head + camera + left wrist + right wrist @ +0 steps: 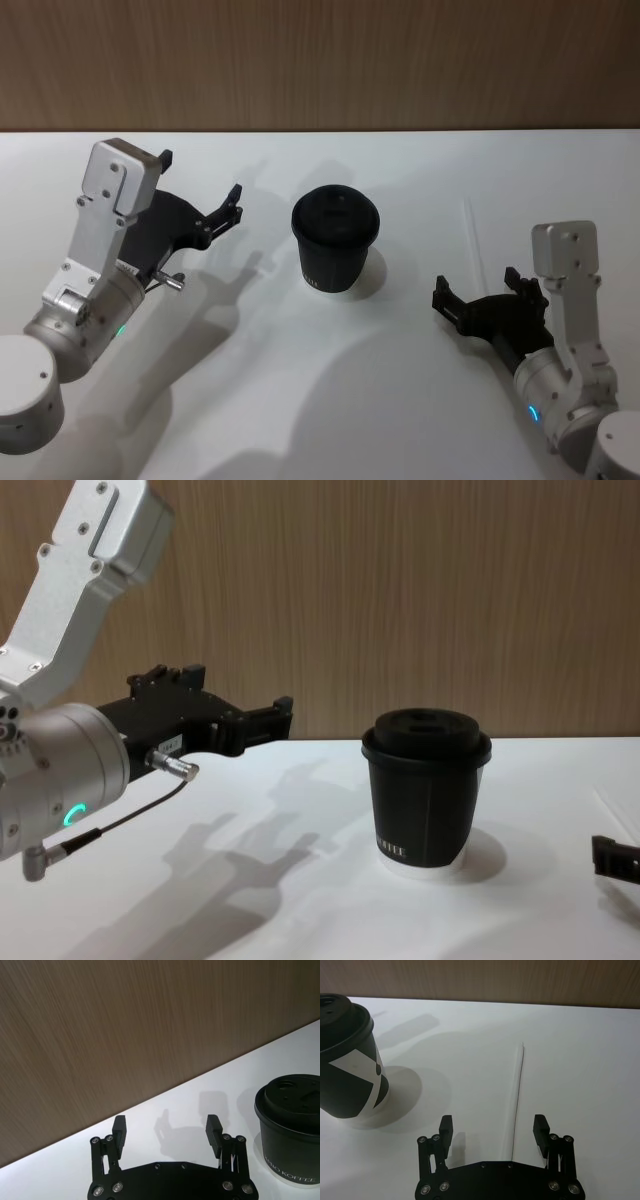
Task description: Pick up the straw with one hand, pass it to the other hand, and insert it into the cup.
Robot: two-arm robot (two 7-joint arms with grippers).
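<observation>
The black cup (335,240) with its domed lid stands upright mid-table, also seen as the cup (427,790) from the chest. The white straw (472,240) lies flat on the table to the cup's right. My right gripper (478,287) is open and low over the straw's near end. In the right wrist view the straw (518,1090) runs out from between the spread fingers of the right gripper (492,1122), closer to one finger. My left gripper (205,190) hovers open and empty to the left of the cup; the left gripper (166,1125) has the cup (292,1130) off to one side.
The white table (320,400) ends at a brown wood-grain wall (320,60) behind the cup. The cup (345,1060) stands well apart from the straw. Open tabletop lies in front of the cup and between the arms.
</observation>
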